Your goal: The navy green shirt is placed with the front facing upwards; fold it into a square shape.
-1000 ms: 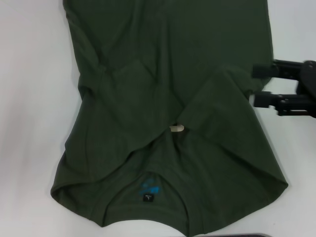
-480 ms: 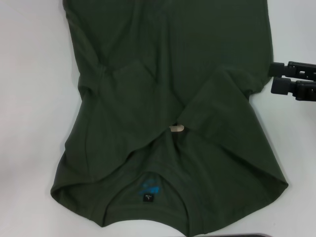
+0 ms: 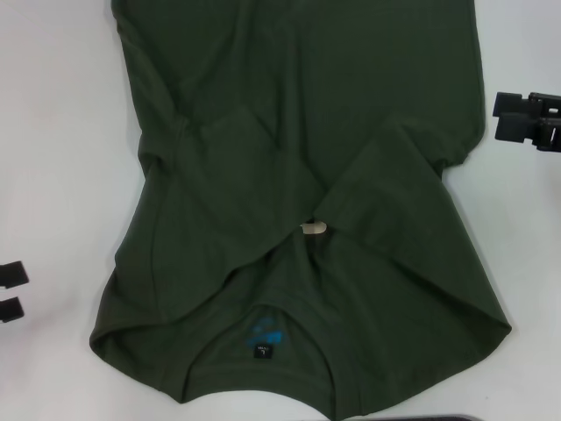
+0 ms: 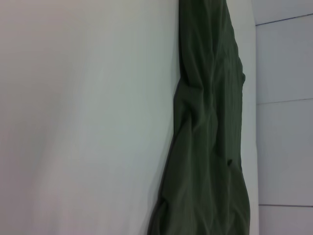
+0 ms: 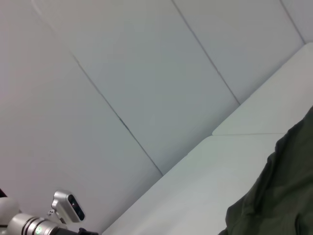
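Note:
The navy green shirt [image 3: 289, 175] lies spread on the white table [image 3: 61, 158], collar nearest me, with its black neck tag [image 3: 263, 351] and blue print showing. Both sleeves lie folded inward over the chest, and a bit of cream lettering [image 3: 314, 228] peeks out between them. My right gripper [image 3: 497, 117] hovers off the shirt's right edge, wide open and holding nothing. At the picture's left edge my left gripper [image 3: 9, 292] stands open and empty, apart from the shirt's lower left side. The left wrist view shows the shirt [image 4: 210, 122] as a bunched strip.
White table shows on both sides of the shirt. In the right wrist view a panelled wall [image 5: 122, 73] rises behind the table, a fold of the shirt [image 5: 279, 196] fills one corner, and a silver arm part [image 5: 44, 220] sits low.
My right gripper has pulled away to the right and slightly farther off, its fingers still wide apart. The left gripper has come into view at the left edge. The shirt has not moved.

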Tool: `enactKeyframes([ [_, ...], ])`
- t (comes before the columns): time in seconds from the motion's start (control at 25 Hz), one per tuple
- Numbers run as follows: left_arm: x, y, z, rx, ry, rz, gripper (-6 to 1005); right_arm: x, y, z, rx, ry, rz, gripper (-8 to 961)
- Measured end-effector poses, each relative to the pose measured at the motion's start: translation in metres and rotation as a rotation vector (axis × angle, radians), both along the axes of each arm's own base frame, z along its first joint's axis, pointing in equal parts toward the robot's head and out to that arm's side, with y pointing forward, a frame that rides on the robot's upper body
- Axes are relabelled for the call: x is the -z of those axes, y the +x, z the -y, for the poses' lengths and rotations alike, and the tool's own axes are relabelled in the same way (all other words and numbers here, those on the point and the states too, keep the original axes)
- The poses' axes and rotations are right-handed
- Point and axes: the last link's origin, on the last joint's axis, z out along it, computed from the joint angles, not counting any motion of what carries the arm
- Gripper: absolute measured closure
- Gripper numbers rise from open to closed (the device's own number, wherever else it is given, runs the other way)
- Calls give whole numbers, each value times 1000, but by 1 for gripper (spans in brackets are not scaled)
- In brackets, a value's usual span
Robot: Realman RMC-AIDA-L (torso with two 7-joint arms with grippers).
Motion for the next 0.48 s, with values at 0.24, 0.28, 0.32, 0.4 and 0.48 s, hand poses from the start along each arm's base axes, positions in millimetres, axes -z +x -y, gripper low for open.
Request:
enactKeyframes([
  [0.24,7,3,-3,-4,-9,15,188,-4,5,0,38,5,2,117],
  [0.28,9,3,-3,-6,-10,17,188,-4,5,0,41,8,2,117],
  [0.32,10,4,-3,-8,-12,18,188,-4,6,0,44,10,3,118],
  [0.4,15,4,-2,-10,-23,18,188,-4,6,0,48,12,3,118],
  [0.48,19,5,-1,2,-41,11,188,-4,7,-1,50,13,4,118],
])
